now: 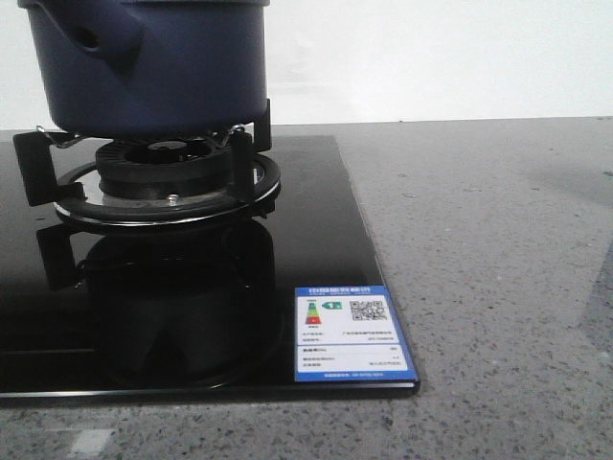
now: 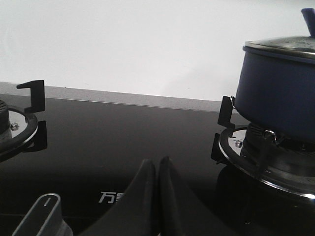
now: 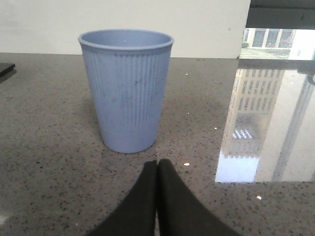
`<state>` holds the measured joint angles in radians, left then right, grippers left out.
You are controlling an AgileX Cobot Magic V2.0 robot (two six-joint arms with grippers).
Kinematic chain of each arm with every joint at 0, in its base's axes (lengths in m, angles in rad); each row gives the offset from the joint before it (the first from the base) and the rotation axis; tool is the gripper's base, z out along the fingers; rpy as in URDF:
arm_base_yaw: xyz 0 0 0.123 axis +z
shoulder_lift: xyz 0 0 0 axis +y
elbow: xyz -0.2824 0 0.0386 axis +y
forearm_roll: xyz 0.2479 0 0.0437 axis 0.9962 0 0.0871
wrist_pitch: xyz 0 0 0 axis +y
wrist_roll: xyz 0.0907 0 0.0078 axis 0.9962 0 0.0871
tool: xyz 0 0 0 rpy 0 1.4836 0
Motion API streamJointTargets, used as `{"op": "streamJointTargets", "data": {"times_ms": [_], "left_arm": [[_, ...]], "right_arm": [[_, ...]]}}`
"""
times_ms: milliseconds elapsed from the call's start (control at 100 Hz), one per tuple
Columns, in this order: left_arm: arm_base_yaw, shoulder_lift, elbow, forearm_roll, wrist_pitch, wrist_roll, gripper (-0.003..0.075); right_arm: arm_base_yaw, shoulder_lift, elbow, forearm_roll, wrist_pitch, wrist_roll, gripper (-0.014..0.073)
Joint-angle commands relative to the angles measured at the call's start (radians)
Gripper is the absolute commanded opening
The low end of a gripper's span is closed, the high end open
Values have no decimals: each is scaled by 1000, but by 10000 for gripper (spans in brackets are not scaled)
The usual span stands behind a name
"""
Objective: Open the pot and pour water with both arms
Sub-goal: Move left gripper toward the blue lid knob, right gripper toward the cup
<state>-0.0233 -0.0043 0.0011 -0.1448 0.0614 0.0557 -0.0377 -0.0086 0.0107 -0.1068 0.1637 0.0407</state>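
- Left wrist view: the left gripper has its two dark fingers pressed together, nothing between them, low over the black glass cooktop.
- Beyond and to one side of those fingertips, the pot sits on a burner grate, well apart from the gripper. Only this view shows the pot's lid in place, with the base of a blue knob above it.
- A second burner appears at the opposite edge of the same view, seen nowhere else.
- Right wrist view: the right gripper is likewise closed on nothing, low over the speckled grey countertop.
- Just ahead of its fingertips stands a light-blue ribbed cup, upright and not touching them. The cup shows in this view alone.
- Front view: neither gripper appears. The pot's lower body rests on the grate, its side socket with a round hole visible, top cropped.
- Only here is the blue-bordered energy label seen, at the cooktop's near corner.
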Motion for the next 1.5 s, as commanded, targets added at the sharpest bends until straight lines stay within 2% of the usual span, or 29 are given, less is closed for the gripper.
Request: {"op": "streamJointTargets", "data": {"times_ms": [0,1040,1170,1490], "left_arm": [[-5,-27,33,-10,-71,-9,-19],[-5,-27,33,-15,-71,-9,-19],[-5,-27,33,-131,-71,-9,-19],[-5,-27,33,-504,-96,-9,-19]], "right_arm": [[2,-19,26,-2,-83,-6,-74],[2,-19,26,13,-113,-6,-74],[2,-19,26,118,-124,-6,-74],[2,-19,25,462,-257,-6,-74]]}}
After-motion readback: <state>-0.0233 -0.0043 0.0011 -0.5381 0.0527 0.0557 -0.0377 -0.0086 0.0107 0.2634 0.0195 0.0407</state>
